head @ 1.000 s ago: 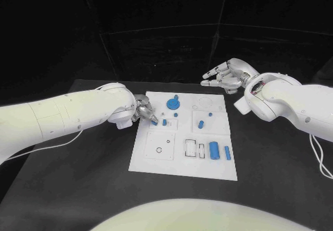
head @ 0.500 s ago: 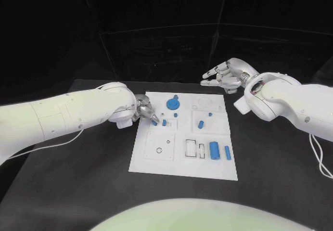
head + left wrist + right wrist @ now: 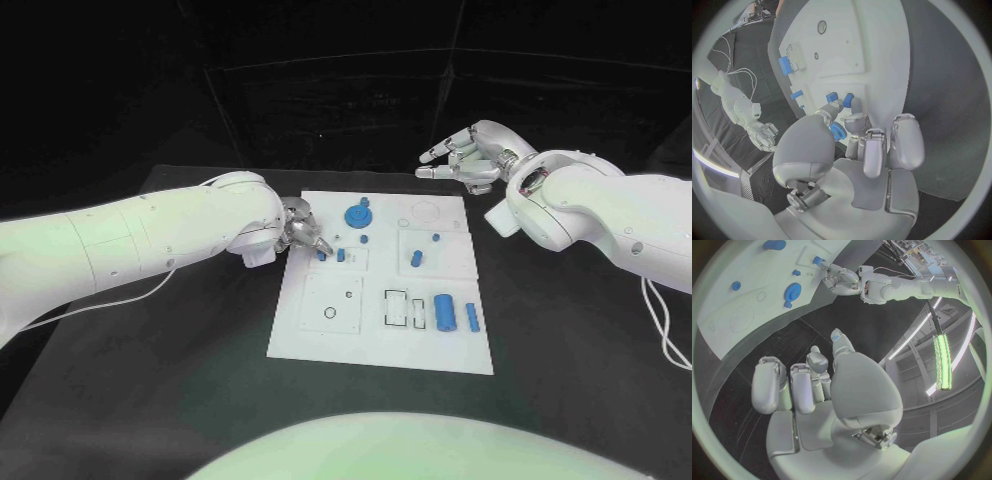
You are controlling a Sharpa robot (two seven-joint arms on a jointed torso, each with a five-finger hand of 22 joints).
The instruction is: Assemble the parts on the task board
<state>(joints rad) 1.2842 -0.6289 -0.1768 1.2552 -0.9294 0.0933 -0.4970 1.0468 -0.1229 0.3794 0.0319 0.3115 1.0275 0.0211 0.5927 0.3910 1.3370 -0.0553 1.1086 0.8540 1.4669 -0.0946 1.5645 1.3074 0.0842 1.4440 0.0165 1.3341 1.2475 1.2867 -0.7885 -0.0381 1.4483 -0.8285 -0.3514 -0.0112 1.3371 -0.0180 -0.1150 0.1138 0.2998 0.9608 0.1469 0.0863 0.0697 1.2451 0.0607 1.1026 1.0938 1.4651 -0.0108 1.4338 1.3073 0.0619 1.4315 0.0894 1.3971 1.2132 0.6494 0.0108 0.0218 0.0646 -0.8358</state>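
Observation:
The white task board (image 3: 329, 335) lies mid-table. My left hand (image 3: 300, 228) rests at its left edge, and its thumb and a finger pinch a small blue peg (image 3: 320, 255) that shows at the fingertips (image 3: 832, 107) in the left wrist view. A second small peg (image 3: 342, 254) stands just beside it. A blue gear (image 3: 358, 212) sits near the far edge. A thick blue cylinder (image 3: 446, 311) and a thin blue bar (image 3: 472, 317) lie at the near right. My right hand (image 3: 469, 155) hangs beyond the far right corner, fingers apart, holding nothing.
More small blue parts (image 3: 417, 258) dot the board's right half. Open slots (image 3: 395, 307) and a round hole (image 3: 330, 312) mark its near half. Black table (image 3: 173, 380) surrounds the board. The right wrist view shows the gear (image 3: 792, 290) and my left hand (image 3: 842, 280).

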